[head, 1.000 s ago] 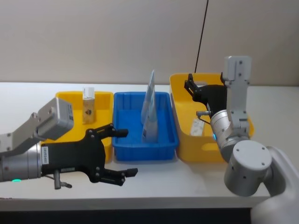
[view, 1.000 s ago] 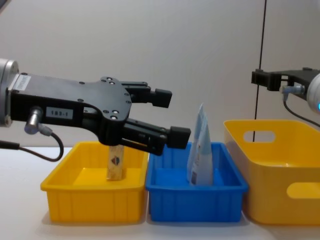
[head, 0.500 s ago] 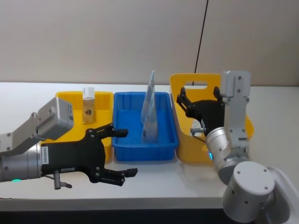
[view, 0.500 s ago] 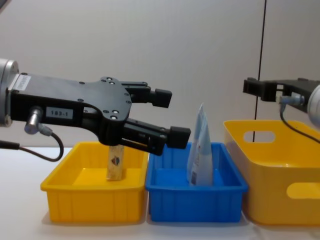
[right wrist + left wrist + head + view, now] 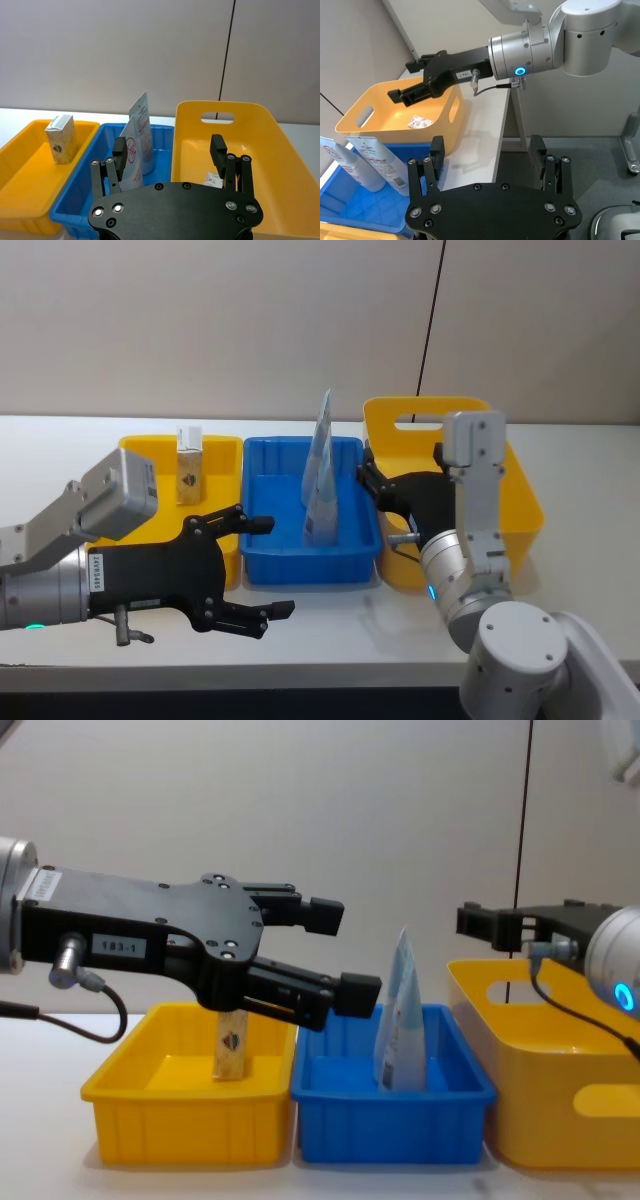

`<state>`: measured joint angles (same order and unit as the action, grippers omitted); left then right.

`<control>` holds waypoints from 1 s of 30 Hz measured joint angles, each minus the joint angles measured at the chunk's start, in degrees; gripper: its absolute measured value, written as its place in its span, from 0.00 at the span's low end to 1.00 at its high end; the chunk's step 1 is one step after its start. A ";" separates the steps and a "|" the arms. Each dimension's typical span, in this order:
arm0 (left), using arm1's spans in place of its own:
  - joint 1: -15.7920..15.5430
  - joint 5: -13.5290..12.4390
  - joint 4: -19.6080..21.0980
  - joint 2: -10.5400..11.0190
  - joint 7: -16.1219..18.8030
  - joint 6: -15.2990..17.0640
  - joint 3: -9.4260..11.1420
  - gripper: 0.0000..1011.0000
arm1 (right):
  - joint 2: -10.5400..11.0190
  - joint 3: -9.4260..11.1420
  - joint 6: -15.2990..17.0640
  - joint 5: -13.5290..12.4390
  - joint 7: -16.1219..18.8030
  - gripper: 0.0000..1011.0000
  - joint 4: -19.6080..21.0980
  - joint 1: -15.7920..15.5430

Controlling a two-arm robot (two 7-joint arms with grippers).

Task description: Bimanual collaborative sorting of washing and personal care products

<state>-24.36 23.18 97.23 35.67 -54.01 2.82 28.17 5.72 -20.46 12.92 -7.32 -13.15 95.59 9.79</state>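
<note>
Tan carton (image 5: 188,478), pouch (image 5: 321,475) and white pack (image 5: 214,179) each occupy separate bins (image 5: 262,455), seemingly sorted, so the left gripper (image 5: 275,567) in front and right gripper (image 5: 401,80) above hang spread, empty.

Carton (image 5: 189,472) in left bin (image 5: 224,462), pouch (image 5: 321,492) in middle bin (image 5: 270,495)

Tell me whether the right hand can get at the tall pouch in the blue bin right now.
Probably yes. The right hand is open near the right edge of the blue bin, and the pouch stands upright close by with nothing above it.
</note>
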 joint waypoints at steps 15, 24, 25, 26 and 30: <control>0.00 0.00 0.00 0.00 0.00 0.00 0.00 0.99 | 0.62 -2.18 -2.15 1.97 4.57 0.99 -6.31 4.02; 0.00 0.00 0.00 0.00 0.00 0.00 0.00 0.99 | 0.53 -3.26 -4.23 3.15 7.21 0.99 -12.24 7.89; 0.00 0.00 0.00 0.00 0.00 0.00 0.00 0.99 | 0.50 -3.30 -4.34 3.23 7.35 0.99 -12.64 8.12; 0.00 0.00 0.00 0.00 0.00 0.00 0.00 0.99 | 0.42 -3.38 -4.59 3.43 7.59 0.99 -13.37 8.59; 0.00 0.00 0.00 0.00 0.00 0.00 0.00 0.99 | 0.08 -3.50 -5.07 3.74 7.96 0.99 -15.32 9.50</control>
<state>-24.36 23.18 97.23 35.66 -54.01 2.82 28.17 5.80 -23.96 7.85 -3.58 -5.20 80.27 19.29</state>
